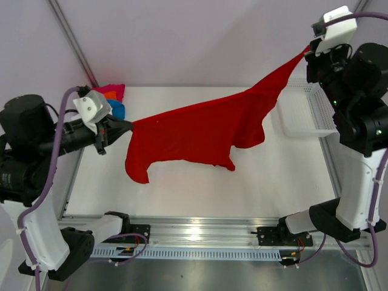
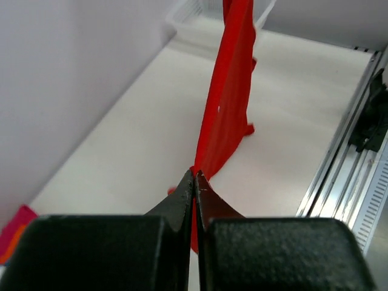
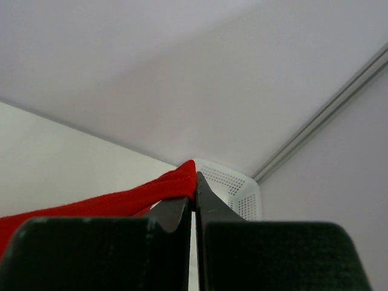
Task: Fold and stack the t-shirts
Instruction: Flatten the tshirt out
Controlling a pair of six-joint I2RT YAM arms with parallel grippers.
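The left gripper point(image 1: 125, 127) was pinched fully closed on one edge of the red t-shirt point(image 1: 200, 130), its two black fingers pressed together with the cloth caught at the tips. The right gripper point(image 1: 308, 53) was likewise clamped tight on the opposite end of the same shirt, held higher, at the far right above the basket point(image 1: 298, 115). The shirt hung stretched between the two arms, sloping down from the right gripper to the left one, with its lower folds drooping towards the middle of the table; whether they touched it could not be told. The table point(image 1: 182, 194) was a flat white surface with a metal rail point(image 1: 194, 233) along its near edge, where both arm bases were bolted. The white mesh basket sat at the far right of the table. A small pile of other t-shirts point(image 1: 113, 98), orange, pink and blue, lay at the far left corner behind the left gripper. Plain pale walls point(image 1: 194, 36) enclosed the far side.
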